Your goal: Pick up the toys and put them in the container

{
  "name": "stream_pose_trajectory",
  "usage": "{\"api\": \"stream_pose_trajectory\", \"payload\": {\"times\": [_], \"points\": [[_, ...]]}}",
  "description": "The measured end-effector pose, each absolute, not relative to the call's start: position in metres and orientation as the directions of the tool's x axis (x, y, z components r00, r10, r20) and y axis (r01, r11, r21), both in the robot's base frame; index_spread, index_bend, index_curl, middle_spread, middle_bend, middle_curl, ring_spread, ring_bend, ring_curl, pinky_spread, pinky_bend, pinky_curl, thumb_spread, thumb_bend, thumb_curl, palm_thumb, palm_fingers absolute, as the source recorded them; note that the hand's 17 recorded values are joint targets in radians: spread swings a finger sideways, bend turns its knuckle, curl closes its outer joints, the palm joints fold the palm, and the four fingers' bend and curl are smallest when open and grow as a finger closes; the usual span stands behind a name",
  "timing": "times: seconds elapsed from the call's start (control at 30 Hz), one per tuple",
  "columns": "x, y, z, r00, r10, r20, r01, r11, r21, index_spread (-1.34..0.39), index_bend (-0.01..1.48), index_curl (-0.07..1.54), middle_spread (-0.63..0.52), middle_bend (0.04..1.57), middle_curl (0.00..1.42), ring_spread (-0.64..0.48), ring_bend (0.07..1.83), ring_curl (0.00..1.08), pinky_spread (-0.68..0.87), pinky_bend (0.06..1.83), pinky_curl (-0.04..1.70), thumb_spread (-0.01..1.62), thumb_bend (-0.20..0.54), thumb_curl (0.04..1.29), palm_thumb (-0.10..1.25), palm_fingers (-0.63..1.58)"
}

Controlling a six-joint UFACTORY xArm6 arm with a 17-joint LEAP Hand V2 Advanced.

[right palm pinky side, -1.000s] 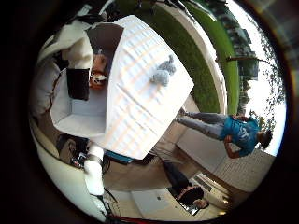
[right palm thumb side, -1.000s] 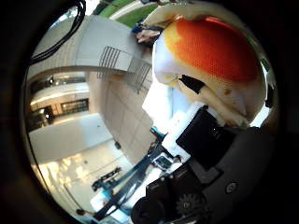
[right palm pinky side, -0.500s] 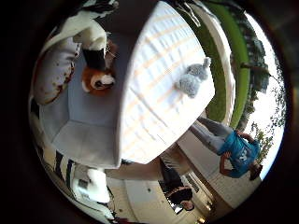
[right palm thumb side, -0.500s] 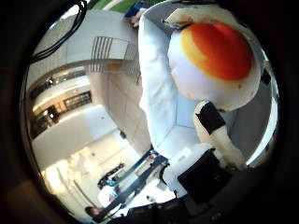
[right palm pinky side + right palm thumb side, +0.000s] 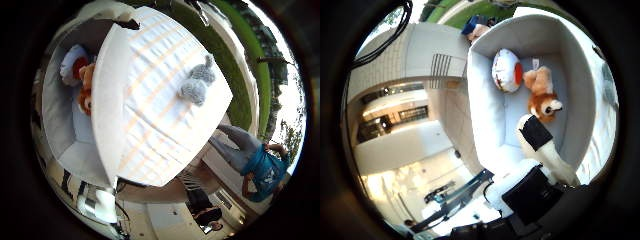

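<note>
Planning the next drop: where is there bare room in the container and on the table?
Container: the floor nearer the hand is bare; the far end is crowded by the white-and-orange toy and fox plush. Table: bare everywhere but around the grey plush.

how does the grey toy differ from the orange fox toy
The grey plush toy lies alone on the white tablecloth, outside the container; the orange fox toy lies inside it, beside a white-and-orange plush. One is plain grey, the other orange and white. Both are small soft toys.
</note>
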State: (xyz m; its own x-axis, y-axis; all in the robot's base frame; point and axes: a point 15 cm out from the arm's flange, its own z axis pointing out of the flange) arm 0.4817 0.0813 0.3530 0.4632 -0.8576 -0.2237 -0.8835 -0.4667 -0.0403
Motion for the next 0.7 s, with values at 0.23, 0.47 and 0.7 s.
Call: {"api": "stream_pose_trajectory", "payload": {"times": [0.23,0.47,0.7], "points": [[0.540,0.005,0.322,0.408,-0.903,-0.137,-0.913,-0.407,-0.038,-0.31,0.15,0.25,0.04,0.16,0.34,0.25,0.43,0.32,0.42,0.54,0.34,1.16,-0.016,0.43,0.76,0.12],[0.559,-0.051,0.236,0.395,-0.916,-0.064,-0.910,-0.400,0.109,-0.31,0.16,0.24,0.03,0.17,0.33,0.24,0.43,0.32,0.40,0.53,0.33,1.15,-0.026,0.44,0.75,0.08],[0.583,-0.074,0.166,0.392,-0.917,0.079,-0.910,-0.374,0.180,-0.31,0.17,0.24,0.03,0.18,0.33,0.24,0.41,0.32,0.40,0.52,0.32,1.14,-0.026,0.44,0.76,0.08]]}}
